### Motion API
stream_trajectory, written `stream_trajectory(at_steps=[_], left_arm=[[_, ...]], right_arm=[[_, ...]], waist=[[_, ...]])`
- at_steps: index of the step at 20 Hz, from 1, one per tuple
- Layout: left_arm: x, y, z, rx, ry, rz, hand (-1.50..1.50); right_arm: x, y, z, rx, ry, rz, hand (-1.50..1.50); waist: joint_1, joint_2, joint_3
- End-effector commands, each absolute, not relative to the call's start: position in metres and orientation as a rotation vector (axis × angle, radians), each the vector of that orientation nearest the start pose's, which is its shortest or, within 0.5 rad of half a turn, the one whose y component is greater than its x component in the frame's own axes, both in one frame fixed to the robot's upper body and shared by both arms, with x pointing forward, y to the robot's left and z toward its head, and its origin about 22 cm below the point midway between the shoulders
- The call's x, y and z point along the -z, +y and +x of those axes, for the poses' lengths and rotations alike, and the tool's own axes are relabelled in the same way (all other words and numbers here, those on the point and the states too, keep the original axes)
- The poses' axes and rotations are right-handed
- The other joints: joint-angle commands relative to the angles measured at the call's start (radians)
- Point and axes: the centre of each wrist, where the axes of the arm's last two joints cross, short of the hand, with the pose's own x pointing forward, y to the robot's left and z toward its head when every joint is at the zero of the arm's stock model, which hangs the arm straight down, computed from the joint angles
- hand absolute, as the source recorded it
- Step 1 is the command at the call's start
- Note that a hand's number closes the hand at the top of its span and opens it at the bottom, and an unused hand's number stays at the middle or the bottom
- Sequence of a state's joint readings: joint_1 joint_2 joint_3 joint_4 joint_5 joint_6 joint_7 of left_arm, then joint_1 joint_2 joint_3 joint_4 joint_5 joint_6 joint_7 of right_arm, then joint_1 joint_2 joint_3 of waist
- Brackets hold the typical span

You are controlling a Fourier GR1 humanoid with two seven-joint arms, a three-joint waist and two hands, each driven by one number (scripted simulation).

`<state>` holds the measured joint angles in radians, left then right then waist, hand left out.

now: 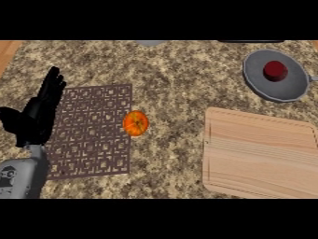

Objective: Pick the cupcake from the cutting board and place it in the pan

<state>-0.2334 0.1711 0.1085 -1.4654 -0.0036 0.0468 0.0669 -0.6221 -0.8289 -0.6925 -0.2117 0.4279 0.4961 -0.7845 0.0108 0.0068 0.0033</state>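
A dark red cupcake [275,70] sits inside the grey pan [261,83] at the back right of the counter; the pan's handle points right. The wooden cutting board [263,153] lies at the front right with nothing on it. My left hand [34,117] shows at the left, fingers straight and pointing up, resting over the edge of a brown patterned mat. It holds nothing. My right hand shows nowhere in the head view.
A brown patterned mat [96,130] lies left of centre. An orange round fruit [135,123] sits at the mat's right edge. Wooden strips border the granite counter at both sides. A grey object [150,43] peeks in at the back edge.
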Motion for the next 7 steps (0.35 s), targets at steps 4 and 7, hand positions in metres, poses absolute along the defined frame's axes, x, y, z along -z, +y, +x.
stream_trajectory(at_steps=[4,7], left_arm=[[-0.051,0.274,0.297,0.057,-1.635,0.21,0.0],[-0.032,0.283,0.296,0.028,-1.601,0.214,0.0]], right_arm=[[-0.071,-0.577,0.238,-0.248,-1.752,-0.161,-1.5],[-0.071,-0.565,0.254,-0.296,-1.758,-0.223,-1.5]], waist=[[-0.005,-0.001,0.001],[-0.014,-0.005,-0.003]])
